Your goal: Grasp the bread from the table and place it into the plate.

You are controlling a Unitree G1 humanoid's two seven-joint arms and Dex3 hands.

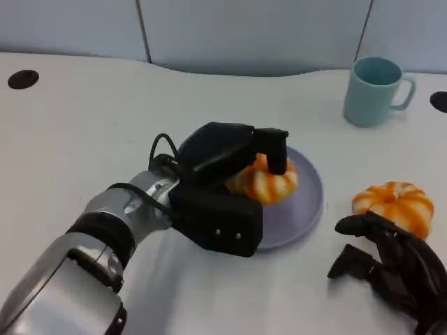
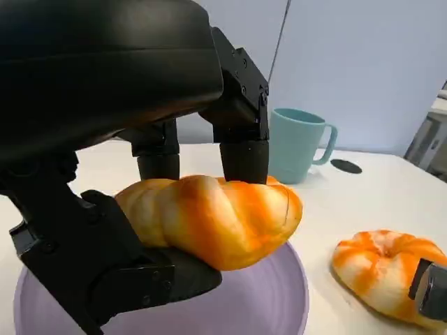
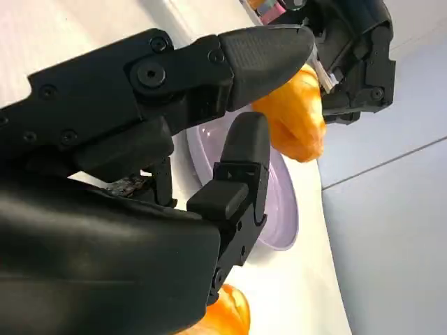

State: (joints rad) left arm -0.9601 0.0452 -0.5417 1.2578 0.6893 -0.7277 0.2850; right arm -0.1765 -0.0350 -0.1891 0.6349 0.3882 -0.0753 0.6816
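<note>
The left hand point(image 1: 230, 171) reaches over the lavender plate point(image 1: 307, 202) from the robot's left, its fingers point(image 2: 244, 157) closed on a bread point(image 1: 264, 183) striped orange and pale; in the left wrist view the bread point(image 2: 216, 216) sits clamped between fingers above and the thumb below, held just over the plate's bare floor point(image 2: 279, 300), and whether it touches that floor I cannot tell; the plate holds nothing else that shows. A second bread point(image 1: 394, 204) of the same colouring lies on the white worktop point(image 1: 84, 125) just beside the plate's right rim, apart from it; the right hand point(image 1: 391, 262) rests on the worktop at the near right, its fingers point(image 1: 356, 225) loosely apart and holding nothing, the nearest fingertip close against the second bread's near side, contact unclear. A pale teal mug point(image 1: 374, 91) stands upright toward the far right, well apart from the plate, its handle turned to the right; its inside is not visible. The worktop's far edge curves along a grey-blue wall point(image 1: 244, 31); two dark round ports point(image 1: 23, 79) sit near that edge, one far left and one far right; the widest open stretch of worktop lies to the left of the plate and behind the left forearm point(image 1: 91, 237), with a narrower bare strip between plate and mug.
</note>
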